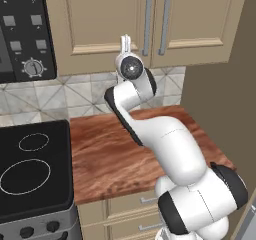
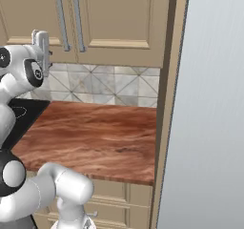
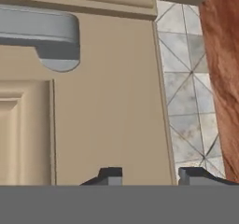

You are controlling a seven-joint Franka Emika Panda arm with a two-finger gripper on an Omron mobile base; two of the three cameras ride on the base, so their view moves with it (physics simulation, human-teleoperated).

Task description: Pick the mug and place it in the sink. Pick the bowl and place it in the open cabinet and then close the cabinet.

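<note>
Wood-grain surface (image 1: pixel 130 149) runs bare beneath a tiled backsplash (image 1: pixel 75 96), a black cooktop (image 1: pixel 32 169) to one side and beige drawers (image 1: pixel 130 206) below it.

Cabinet (image 1: pixel 100 24): beige wall unit directly above the surface; both panelled doors look flush with the frame, two vertical silver bar handles (image 1: pixel 147 24) standing side by side at the meeting edge. No gap visible between the doors from either base view.

Handling, as a judgement: door is a stiff, hinged wooden panel, light to swing, no fragility concern. Flat face takes a push well; the bar handle is smooth metal, likely slippery, and best taken across its shaft mid-length if a pull were needed.

Arm pose: base low, elbow folded forward over the surface, forearm rising steeply, wrist lifted to the bottom rail of the left door. Gripper (image 1: pixel 126 43) points upward, tips against or just short of the door's lower face; contact cannot be told.

Fingers (image 3: pixel 110 175): set apart with a clear gap, nothing between them. Hand view looks at the door face, the handle's end bracket (image 3: pixel 58 43) just ahead, backsplash beside the door's edge.
</note>
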